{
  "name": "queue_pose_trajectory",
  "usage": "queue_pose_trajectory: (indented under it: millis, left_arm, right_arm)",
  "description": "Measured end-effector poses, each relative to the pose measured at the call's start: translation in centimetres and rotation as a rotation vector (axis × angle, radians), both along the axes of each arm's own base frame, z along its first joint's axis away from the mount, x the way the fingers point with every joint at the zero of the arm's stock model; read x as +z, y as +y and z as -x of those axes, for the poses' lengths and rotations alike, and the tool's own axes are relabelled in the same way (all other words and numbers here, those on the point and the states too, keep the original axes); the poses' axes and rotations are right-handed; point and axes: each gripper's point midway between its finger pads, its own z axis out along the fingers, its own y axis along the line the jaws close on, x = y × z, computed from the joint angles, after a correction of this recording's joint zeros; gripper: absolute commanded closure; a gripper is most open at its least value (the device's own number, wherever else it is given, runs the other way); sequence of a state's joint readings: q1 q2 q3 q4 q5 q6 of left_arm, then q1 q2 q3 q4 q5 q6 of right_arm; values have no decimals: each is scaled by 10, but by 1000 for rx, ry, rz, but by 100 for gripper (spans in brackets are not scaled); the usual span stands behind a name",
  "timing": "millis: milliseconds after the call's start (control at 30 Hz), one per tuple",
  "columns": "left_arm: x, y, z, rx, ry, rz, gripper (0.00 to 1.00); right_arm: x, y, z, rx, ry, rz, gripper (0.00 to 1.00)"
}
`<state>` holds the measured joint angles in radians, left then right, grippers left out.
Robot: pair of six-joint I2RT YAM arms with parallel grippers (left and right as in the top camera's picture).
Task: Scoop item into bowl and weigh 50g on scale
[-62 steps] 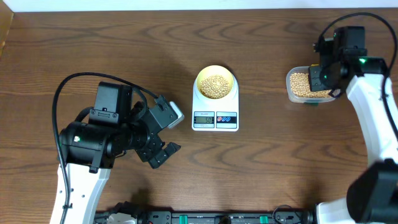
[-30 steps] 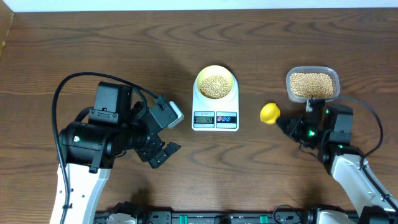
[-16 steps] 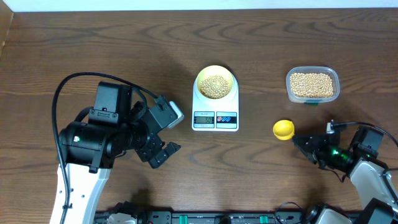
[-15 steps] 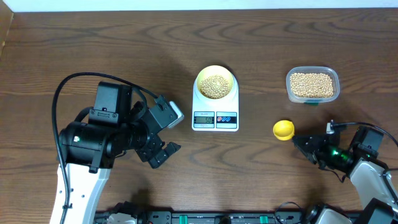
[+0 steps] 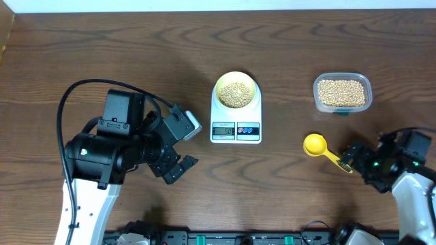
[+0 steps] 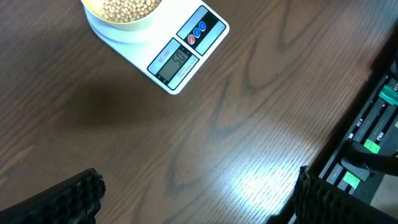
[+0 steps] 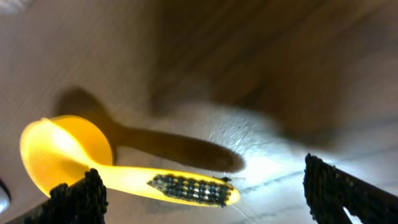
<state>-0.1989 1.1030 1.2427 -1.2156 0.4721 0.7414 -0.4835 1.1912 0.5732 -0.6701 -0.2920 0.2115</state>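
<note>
Beans [image 5: 236,93] in bowl [image 5: 254,86] on scale [image 5: 236,139], wood table [image 5: 136,54]; left fingers [image 6: 68,199], right fingers [image 7: 78,202] seemingly wide.

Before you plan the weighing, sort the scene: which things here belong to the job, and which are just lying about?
Job: beans, pale-yellow bowl, white kitchen scale, yellow scoop, clear tub holding more beans.
Lying about: black cable loop, equipment rail along the near edge.

beans [image 5: 236,93] in bowl [image 5: 236,79] (on scale [image 5: 236,120])
</note>
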Motion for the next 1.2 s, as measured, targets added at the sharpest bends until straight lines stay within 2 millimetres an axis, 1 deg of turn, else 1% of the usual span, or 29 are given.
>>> queue_pose_trajectory:
  millis: [33, 67, 100, 133, 167, 200, 233, 267, 333, 433, 567, 633, 800, 933, 1033, 1067, 1133, 1167, 1200]
  left_arm:
    - [0, 0, 0, 0, 0, 0, 1]
    - [0, 0, 0, 0, 1, 0, 1]
    - [0, 0, 0, 0, 0, 0, 1]
    - [0, 0, 0, 0, -1, 0, 1]
    - [0, 0, 0, 0, 0, 0, 1]
    - [0, 0, 0, 0, -1, 0, 1]
    - [0, 0, 0, 0, 0, 0, 1]
    - [0, 0, 0, 0, 0, 0, 1]
    - [0, 0, 0, 0, 0, 0, 1]
    - [0, 0, 0, 0, 0, 0, 1]
    - [0, 0, 0, 0, 0, 0, 1]
    - [0, 0, 0, 1, 0, 0, 1]
    - [0, 0, 0, 1, 0, 0, 1]
    - [0, 0, 0, 0, 0, 0, 1]
    - [0, 0, 0, 1, 0, 0, 1]
    - [0, 0, 0, 1, 0, 0, 1]
    - [0, 0, 0, 1, 0, 0, 1]
    - [0, 0, 0, 1, 0, 0, 1]
    - [0, 0, 0, 0, 0, 0, 1]
  right_arm:
    - [10, 0, -2, 6, -11, 2, 1]
    - [32, 2, -8, 29, -60, 6, 1]
    - [38, 7, -9, 55, -79, -12, 1]
    - [66, 17, -8, 88, -124, -43, 1]
    - [79, 25, -6, 110, -142, -71, 1]
    - [103, 37, -4, 142, -197, -105, 1]
    - [112, 41, -4, 154, -226, -110, 1]
    - [130, 47, -5, 178, -291, -110, 1]
    - [150, 54, -3, 205, -370, -98, 1]
    - [164, 64, 6, 228, -426, -94, 1]
    - [170, 68, 12, 238, -457, -81, 1]
    - [169, 67, 13, 233, -450, -73, 1]
    - [153, 72, 34, 216, -337, -99, 1]
    - [154, 81, 38, 290, -346, -43, 1]
    - [172, 96, 31, 414, -467, 32, 1]
    - [188, 104, 26, 476, -571, 79, 1]
    - [203, 110, 22, 519, -673, 126, 1]
    - [213, 113, 19, 538, -753, 162, 1]
    - [217, 115, 18, 549, -795, 176, 1]
